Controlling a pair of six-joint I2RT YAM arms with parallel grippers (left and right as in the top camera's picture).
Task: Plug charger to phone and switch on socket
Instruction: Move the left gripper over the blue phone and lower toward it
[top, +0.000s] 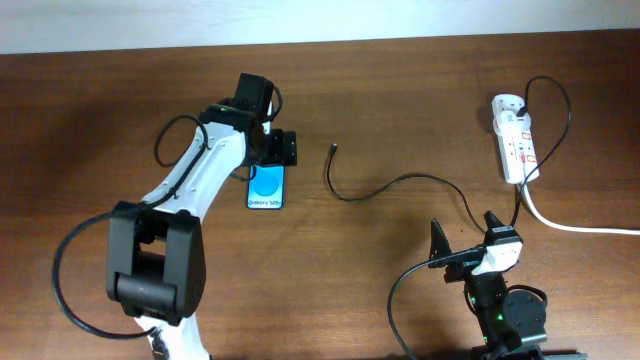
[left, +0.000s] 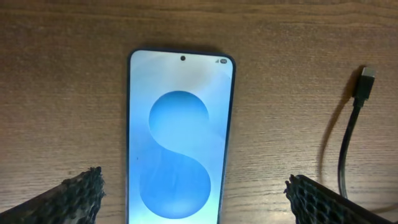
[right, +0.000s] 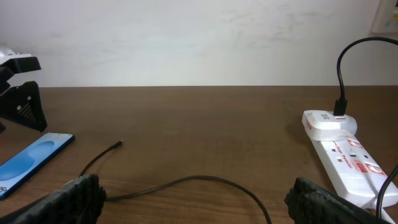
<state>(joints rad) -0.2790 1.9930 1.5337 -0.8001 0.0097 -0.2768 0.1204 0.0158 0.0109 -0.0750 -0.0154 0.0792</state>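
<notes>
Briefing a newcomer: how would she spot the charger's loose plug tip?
Start at the white socket on the table's right and follow the thin black charger leftward. Its plug tip lies on bare wood beside the blue phone; the other cord is thick and white.

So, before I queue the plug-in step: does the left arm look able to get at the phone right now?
Probably yes: the left gripper hangs open over the phone, a finger on each side, nothing lying between them.

The white-and-black left arm (top: 190, 180) reaches far forward, its black two-finger left end effector (left: 199, 198) pointing straight down, fingers spread wide. The right arm (top: 497, 262) sits folded by its base, the right end effector (right: 200, 200) held level, fingers equally wide apart.
</notes>
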